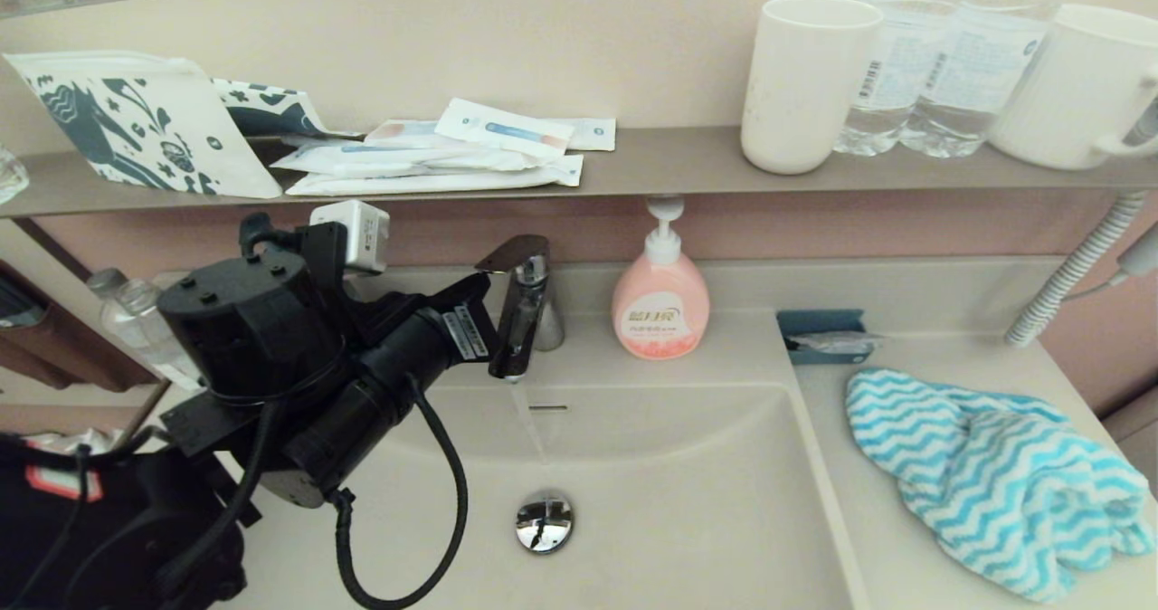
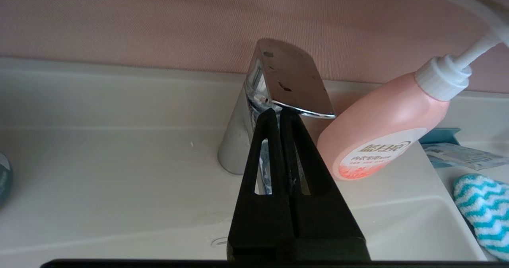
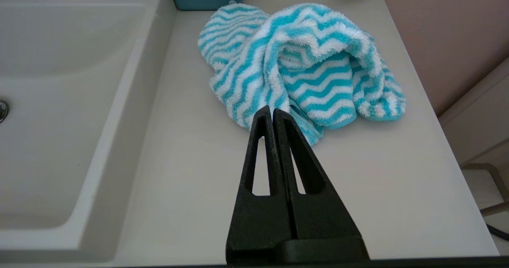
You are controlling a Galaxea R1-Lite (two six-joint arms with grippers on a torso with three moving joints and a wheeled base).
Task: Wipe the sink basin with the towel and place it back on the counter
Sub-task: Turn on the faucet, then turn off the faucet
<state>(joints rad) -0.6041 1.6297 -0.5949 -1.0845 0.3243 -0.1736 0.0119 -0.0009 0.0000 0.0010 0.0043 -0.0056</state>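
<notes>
The turquoise and white zigzag towel (image 1: 995,474) (image 3: 302,61) lies bunched on the beige counter (image 1: 868,501) (image 3: 199,160), right of the sink basin (image 1: 688,501). My right gripper (image 3: 273,111) is shut and empty over the counter, its tips at the towel's near edge; the head view does not show it. My left arm (image 1: 362,366) reaches across the basin's left side. The left gripper (image 2: 278,111) is shut, with its tips just under the chrome faucet handle (image 2: 292,81). A thin stream of water runs from the faucet (image 1: 523,307) toward the drain plug (image 1: 545,521).
A pink soap bottle (image 1: 660,307) stands right of the faucet. A small blue tray (image 1: 823,334) sits at the counter's back, and a ribbed hose (image 1: 1067,275) hangs at far right. The wall shelf (image 1: 688,162) carries white cups, water bottles and packets.
</notes>
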